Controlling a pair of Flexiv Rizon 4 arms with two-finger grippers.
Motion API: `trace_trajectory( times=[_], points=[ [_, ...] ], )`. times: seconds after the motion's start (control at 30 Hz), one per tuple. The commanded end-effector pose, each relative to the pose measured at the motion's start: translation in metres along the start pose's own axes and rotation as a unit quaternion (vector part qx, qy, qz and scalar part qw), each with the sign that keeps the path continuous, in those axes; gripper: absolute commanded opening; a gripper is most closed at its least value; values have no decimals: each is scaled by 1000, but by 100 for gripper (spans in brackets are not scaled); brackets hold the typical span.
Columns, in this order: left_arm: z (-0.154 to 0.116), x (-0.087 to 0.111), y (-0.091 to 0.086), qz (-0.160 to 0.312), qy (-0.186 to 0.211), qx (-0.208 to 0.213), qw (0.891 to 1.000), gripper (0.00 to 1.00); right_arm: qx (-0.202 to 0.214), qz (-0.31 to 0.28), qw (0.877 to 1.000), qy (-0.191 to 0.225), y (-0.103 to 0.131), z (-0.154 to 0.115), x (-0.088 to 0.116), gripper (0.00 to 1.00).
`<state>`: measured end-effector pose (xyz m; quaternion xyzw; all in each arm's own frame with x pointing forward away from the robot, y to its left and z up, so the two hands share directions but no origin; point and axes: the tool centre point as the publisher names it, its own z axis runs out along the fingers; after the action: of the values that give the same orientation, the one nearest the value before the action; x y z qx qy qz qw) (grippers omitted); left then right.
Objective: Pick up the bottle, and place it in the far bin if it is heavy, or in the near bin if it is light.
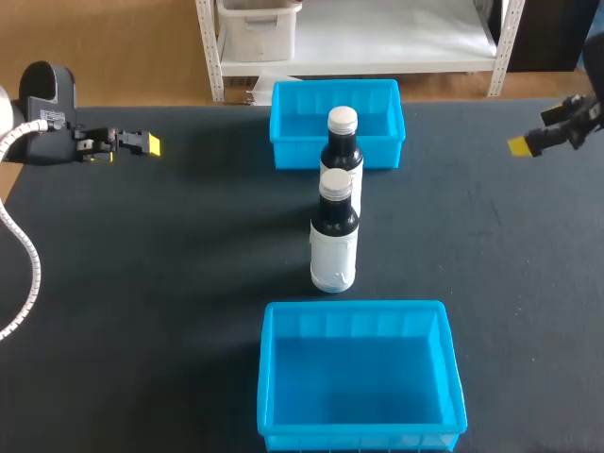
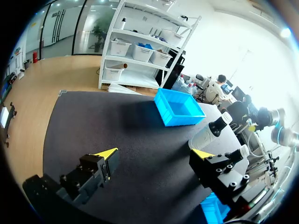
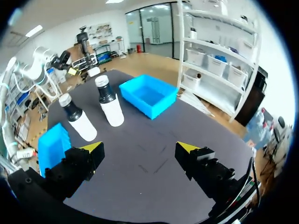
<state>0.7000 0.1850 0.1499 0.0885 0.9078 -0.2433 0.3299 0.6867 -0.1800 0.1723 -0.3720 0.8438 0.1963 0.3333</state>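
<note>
Closest to the robot sits the near bin (image 1: 354,306), an open blue plastic tub. It lies just on the robot's side of the near bottle (image 1: 334,236) and does not touch it. The near bottle stands upright on the black table (image 1: 142,302); it is dark, with a white cap and a white label round its lower body. Directly beyond the near bottle and in line with it stands the far bottle (image 1: 343,142) (same dark body, white cap and label, also upright). The right wrist view shows a small gap between the two. Farther still from the near bottle, past its twin, is the far bin (image 1: 288,127), blue like the first. The far bottle stands outside it, just before its front wall, and I cannot tell whether they touch. The left gripper (image 1: 149,144) hangs over the table well off to the left of the near bottle and somewhat farther back, its yellow-tipped fingers spread wide with nothing between them. The right gripper (image 1: 521,146) is well off to the right of the near bottle, about as far back, its fingers likewise parted and holding nothing.
</note>
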Motion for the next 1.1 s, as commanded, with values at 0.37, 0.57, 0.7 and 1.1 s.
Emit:
trace_trajectory(
  times=[0.37, 0.57, 0.7, 1.1],
  points=[
    [0, 0, 0, 0, 0, 0, 1000, 100, -108, -210, 969, -78, 64, 10, -14, 100],
    [0, 0, 0, 0, 0, 0, 1000, 100, -106, -249, 960, -71, 101, 23, -15, 100],
    [0, 0, 0, 0, 0, 0, 1000, 100, -121, -253, 956, -82, 118, 33, -21, 100],
    [0, 0, 0, 0, 0, 0, 1000, 100, -184, -239, 950, -76, 162, 76, -36, 100]
  ],
)
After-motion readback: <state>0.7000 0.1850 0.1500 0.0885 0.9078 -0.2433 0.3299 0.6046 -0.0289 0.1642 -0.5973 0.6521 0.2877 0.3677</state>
